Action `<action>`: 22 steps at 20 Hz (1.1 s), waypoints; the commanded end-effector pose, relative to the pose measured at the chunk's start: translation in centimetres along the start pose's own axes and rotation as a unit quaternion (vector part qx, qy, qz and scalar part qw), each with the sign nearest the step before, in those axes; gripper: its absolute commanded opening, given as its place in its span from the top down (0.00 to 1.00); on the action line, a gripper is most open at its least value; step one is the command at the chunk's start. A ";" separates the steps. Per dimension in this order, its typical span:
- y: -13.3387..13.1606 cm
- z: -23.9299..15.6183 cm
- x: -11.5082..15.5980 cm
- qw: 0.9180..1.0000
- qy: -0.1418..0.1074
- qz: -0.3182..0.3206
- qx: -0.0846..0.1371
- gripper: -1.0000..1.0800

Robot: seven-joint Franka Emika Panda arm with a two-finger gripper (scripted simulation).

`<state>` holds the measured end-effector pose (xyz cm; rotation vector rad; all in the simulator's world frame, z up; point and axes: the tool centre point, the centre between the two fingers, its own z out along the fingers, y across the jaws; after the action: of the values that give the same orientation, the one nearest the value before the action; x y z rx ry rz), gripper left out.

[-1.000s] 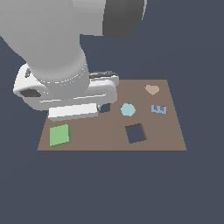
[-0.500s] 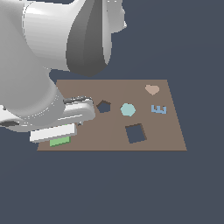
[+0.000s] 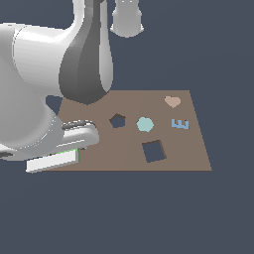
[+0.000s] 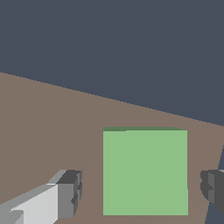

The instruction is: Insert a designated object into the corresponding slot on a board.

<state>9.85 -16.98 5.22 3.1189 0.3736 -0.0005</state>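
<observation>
Green square block (image 4: 145, 171): flat on brown board (image 3: 124, 158), corner at the exterior view's left. Pincer (image 4: 142, 192) spread wide, fingers (image 4: 68, 193) flanking it with gaps. Square slot (image 3: 154, 151) unobstructed. Readable marking: blue letter "E" piece (image 3: 180, 124).

A flat, dark slate-blue backdrop (image 3: 198, 44) is filling the whole exterior view, running on without any seam, wall, floor line, furniture or window showing. The same dark blue-grey ground (image 4: 109, 39) is spreading across the far part of the wrist view. Light is falling evenly and softly, casting no sharp shadows anywhere on that plain surface.
</observation>
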 end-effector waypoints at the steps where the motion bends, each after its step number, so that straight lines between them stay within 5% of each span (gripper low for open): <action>1: 0.3 0.2 0.2 1.000 0.000 -0.002 0.000 0.04; 17: 0.4 2.2 0.3 1.000 0.000 -0.003 0.000 0.04; 18: 0.4 2.2 0.3 1.000 0.000 -0.003 0.000 1.00; 22: 0.4 2.2 0.3 1.000 0.000 -0.003 0.000 1.00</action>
<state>10.23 -17.29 3.07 3.1178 0.3824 0.0005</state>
